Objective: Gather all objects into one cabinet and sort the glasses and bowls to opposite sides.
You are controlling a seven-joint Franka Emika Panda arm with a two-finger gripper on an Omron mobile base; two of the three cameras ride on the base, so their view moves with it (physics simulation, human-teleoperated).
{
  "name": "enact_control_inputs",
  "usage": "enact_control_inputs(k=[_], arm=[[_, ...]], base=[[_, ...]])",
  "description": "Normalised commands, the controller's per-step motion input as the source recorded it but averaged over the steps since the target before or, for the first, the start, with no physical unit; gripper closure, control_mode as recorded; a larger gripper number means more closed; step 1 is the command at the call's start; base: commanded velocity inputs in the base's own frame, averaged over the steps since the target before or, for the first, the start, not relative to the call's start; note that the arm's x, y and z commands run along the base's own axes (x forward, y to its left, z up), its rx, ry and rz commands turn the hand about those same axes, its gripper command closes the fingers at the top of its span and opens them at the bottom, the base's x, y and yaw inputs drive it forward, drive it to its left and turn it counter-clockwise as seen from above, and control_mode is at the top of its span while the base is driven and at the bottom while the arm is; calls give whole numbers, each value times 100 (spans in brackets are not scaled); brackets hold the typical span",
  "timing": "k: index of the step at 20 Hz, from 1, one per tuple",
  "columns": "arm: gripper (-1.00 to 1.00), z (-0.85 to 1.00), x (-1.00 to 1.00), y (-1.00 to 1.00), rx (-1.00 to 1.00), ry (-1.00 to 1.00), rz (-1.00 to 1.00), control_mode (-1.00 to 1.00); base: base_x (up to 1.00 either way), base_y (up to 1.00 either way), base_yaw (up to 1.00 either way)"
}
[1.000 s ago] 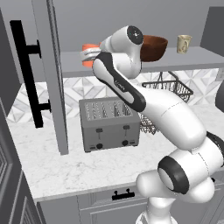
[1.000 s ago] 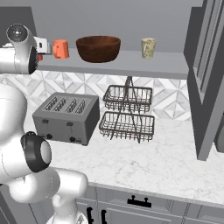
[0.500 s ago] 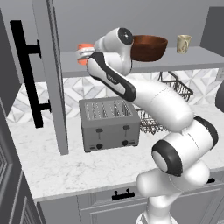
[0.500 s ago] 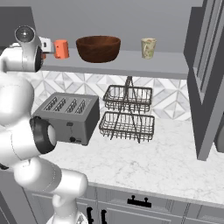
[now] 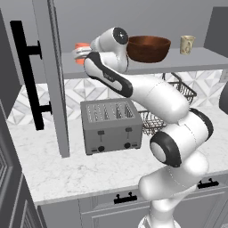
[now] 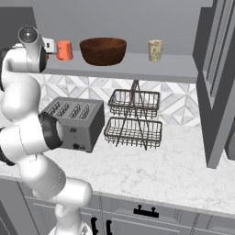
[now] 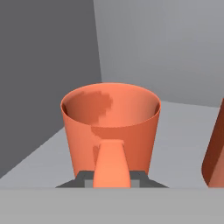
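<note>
**Pincer clamped on orange mug handle, left end of shelf**

Pincer (image 7: 112, 183) is closed on the handle of an orange mug (image 7: 110, 127). This mug stands upright, mouth up, handle toward the hand, at the left end of the cabinet shelf (image 6: 137, 64), near the cabinet's left wall. Next along come the wooden bowl (image 6: 103, 50) and, toward the right end, the cream mug (image 6: 155, 50). Below stand a toaster (image 6: 75, 121) and wire racks (image 6: 134, 117).
</note>
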Motion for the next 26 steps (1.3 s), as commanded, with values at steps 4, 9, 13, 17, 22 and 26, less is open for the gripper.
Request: enact_control_inputs(k=[4, 9, 13, 17, 22, 26], arm=[[100, -11, 17, 11, 0, 0, 0, -100], [-100, 0, 0, 0, 0, 0, 0, -100], [-100, 0, 0, 0, 0, 0, 0, -100], [-100, 0, 0, 0, 0, 0, 0, -100], [-100, 0, -20, -2, 0, -1, 0, -100], [-100, -2, -33, -2, 0, -3, 0, -100]], base=[[0, 0, 0], [0, 0, 0], [0, 0, 0], [0, 0, 0], [0, 0, 0], [0, 0, 0]])
